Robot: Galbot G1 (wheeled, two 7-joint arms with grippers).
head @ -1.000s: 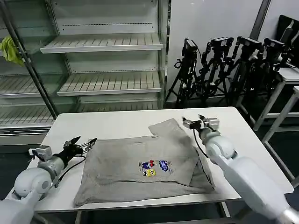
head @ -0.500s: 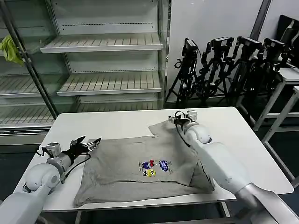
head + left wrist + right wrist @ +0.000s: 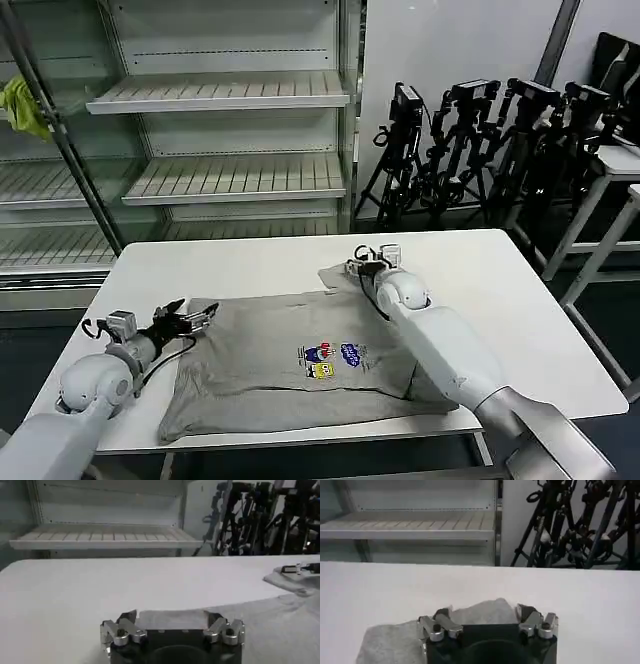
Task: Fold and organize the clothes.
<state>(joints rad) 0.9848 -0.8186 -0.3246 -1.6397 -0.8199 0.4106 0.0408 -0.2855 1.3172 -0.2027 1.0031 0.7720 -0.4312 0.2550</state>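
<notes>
Here the left gripper (image 3: 192, 318) lies low over the near-left part of the white table (image 3: 250, 262), its arm reaching in from the near-left corner with the wrist almost level; its 2 fingers are spread, and in the left wrist view the shirt's left edge sits between them (image 3: 172, 622); whether they touch the cloth I cannot tell; the right gripper (image 3: 362, 262) comes in from the near right, its long pale arm crossing over the shirt's right side, and it sits at the far-right corner of the shirt (image 3: 300, 360), jaws parted with grey cloth between them (image 3: 482, 614); the shirt is light grey knit, spread mostly flat across the table's near half, slightly rumpled, with a small blue, red and yellow print (image 3: 334, 361) near its middle; its far-right sleeve lies flat.
</notes>
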